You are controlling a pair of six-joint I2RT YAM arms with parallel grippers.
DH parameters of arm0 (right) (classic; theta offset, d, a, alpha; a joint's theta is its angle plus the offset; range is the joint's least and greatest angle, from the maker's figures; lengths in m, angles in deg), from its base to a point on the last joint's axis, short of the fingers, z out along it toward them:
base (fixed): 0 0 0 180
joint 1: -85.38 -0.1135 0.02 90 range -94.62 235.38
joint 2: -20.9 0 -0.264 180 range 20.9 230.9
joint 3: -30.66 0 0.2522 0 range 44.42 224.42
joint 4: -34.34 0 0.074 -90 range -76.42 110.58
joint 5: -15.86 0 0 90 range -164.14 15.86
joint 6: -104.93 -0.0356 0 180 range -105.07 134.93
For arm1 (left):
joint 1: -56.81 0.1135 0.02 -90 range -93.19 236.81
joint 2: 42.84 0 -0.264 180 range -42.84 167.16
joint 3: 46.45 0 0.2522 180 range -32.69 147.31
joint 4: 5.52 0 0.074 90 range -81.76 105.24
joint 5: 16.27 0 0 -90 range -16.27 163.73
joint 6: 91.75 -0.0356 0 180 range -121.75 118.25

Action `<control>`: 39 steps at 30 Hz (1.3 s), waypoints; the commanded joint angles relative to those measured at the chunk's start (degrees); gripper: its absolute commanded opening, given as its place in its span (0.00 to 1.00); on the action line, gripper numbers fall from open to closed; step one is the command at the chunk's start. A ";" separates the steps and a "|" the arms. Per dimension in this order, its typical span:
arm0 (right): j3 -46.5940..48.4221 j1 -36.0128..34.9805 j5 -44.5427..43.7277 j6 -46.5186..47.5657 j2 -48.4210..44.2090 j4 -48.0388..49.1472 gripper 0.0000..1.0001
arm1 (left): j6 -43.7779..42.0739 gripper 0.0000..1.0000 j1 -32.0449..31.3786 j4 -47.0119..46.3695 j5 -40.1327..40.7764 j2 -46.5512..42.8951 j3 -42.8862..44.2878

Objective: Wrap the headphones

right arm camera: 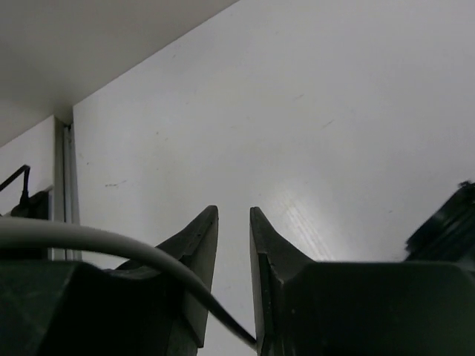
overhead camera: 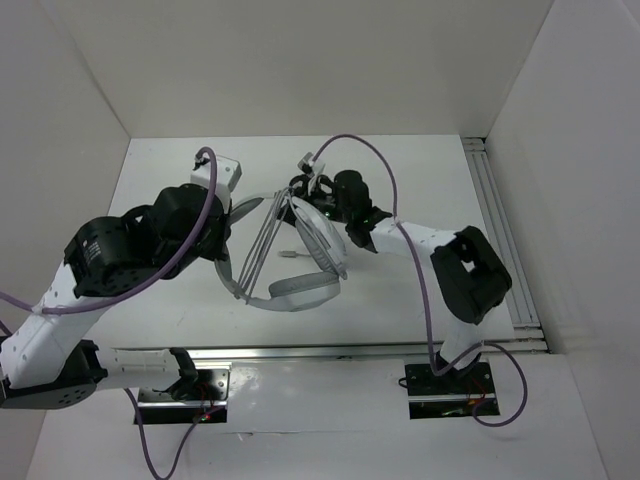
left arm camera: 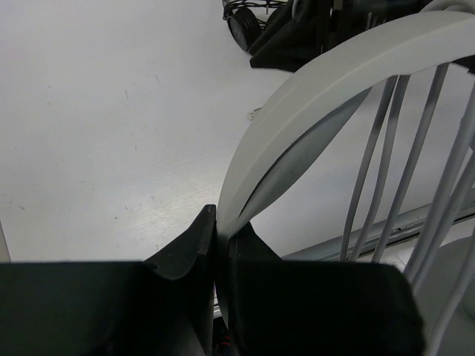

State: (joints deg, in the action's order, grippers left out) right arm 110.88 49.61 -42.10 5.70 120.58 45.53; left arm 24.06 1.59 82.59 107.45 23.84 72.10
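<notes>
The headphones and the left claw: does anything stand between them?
Nothing visible does. The left claw is shut straight on the headphones, at the edge of the headband. The cable strands run beside the grip, not through it.

grey-white headphones (overhead camera: pixel 300 292): 1 | black headphones (left arm camera: pixel 241 26): 1 | arms: 2, left arm (overhead camera: pixel 110 260), right arm (overhead camera: pixel 440 250)

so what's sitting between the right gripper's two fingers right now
The thin grey headphone cable. In the right wrist view it curves down into the narrow gap of the right gripper, whose jaws stand slightly apart.
</notes>
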 commanded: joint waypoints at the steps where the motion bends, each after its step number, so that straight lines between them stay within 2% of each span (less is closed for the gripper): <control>1: -3.08 -3.59 2.97 -10.36 3.50 17.92 0.32 | 5.12 0.00 -0.24 -2.99 3.19 0.03 4.71; 3: -3.88 -5.79 -1.78 -10.37 5.96 20.23 0.34 | 5.75 0.00 -0.24 -2.98 4.61 0.03 6.12; 7: -0.02 -8.61 -3.81 -10.37 14.11 19.18 0.35 | 5.75 0.00 -0.24 -3.51 5.83 0.03 10.07; 12: -0.09 -8.62 -5.14 -13.95 20.10 22.50 0.38 | 6.28 0.00 -0.24 -2.28 7.06 0.56 15.88; 23: -0.19 -10.99 -5.66 -15.11 22.14 24.36 0.36 | 5.66 0.00 1.43 -4.03 9.70 1.70 19.92; 24: -0.19 -11.60 -5.66 -15.11 22.14 24.36 0.34 | 5.66 0.00 2.56 -4.56 10.31 1.70 19.92; 25: -0.80 -12.13 -5.66 -15.11 22.14 23.75 0.22 | 5.66 0.00 2.57 -4.56 10.93 1.70 20.45; 27: -3.42 -13.09 -7.41 -14.59 20.39 23.13 0.05 | 5.66 0.00 4.59 -5.34 13.74 1.70 19.75; 28: -5.18 -14.58 -7.94 -14.58 18.12 24.08 0.01 | 5.66 0.00 5.21 -5.96 14.79 1.70 19.05; 32: -16.16 -20.47 -15.14 -14.58 10.04 28.39 0.00 | 6.53 0.00 10.21 -11.15 17.17 2.92 13.17; 34: -21.62 -23.54 -20.76 -15.11 6.95 28.93 0.00 | 7.76 0.00 15.72 -11.15 12.89 5.12 13.68; 36: -24.17 -28.20 -22.71 -15.11 3.18 28.93 0.00 | 9.70 0.00 18.99 -11.86 7.72 8.10 13.68; 39: -26.38 -33.99 -23.33 -13.54 -1.04 27.18 0.00 | 11.19 0.00 22.69 -14.23 4.96 10.49 12.38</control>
State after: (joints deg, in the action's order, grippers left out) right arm 85.59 19.29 -60.99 -9.30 124.86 69.05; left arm 29.24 21.94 79.29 116.32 33.26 84.82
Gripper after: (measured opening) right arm 0.025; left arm 0.169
